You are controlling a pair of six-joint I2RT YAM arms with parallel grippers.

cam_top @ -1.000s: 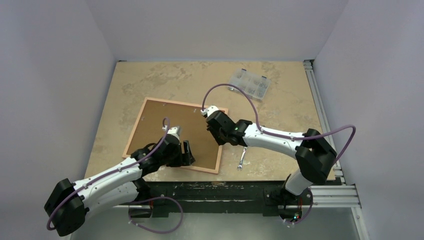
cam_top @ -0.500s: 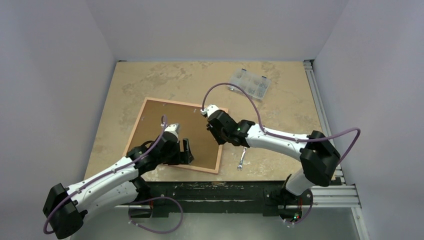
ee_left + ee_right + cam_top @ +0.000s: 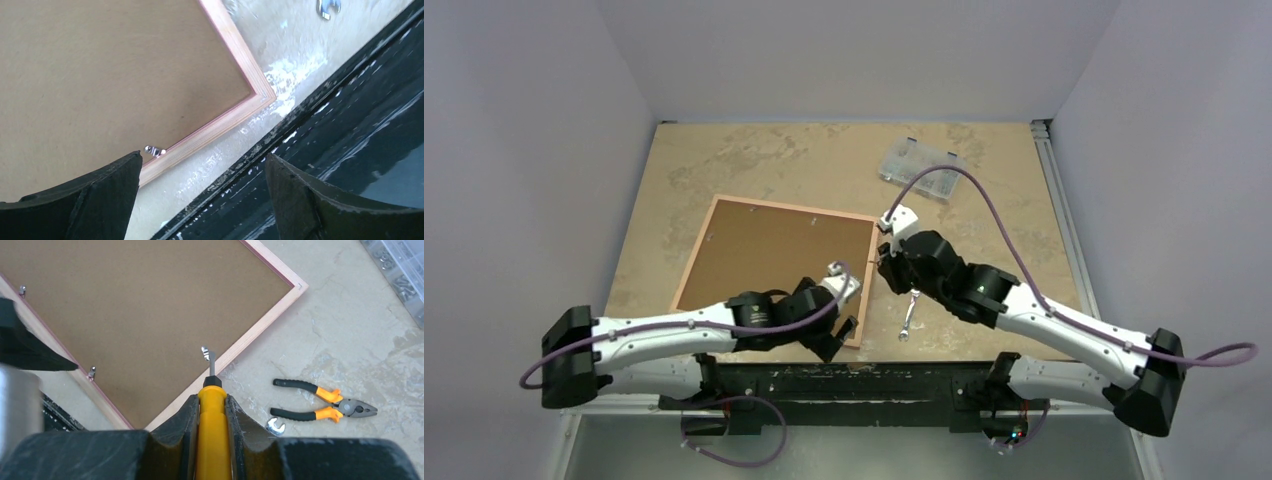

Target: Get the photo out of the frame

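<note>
The frame [image 3: 247, 65] lies face down on the table [image 3: 754, 160]. Its brown backing board [image 3: 774, 250] sits inside it and covers the photo. The left hand [image 3: 202, 160] is released, jaws wide, above the frame's near corner. The right hand [image 3: 210, 407] grasps a yellow-handled screwdriver [image 3: 212, 440], with the tip lifted clear of a retaining clip [image 3: 205, 353] on the frame's edge.

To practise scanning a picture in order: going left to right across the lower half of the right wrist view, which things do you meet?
Small metal clip → yellow screwdriver → orange-handled pliers.
</note>
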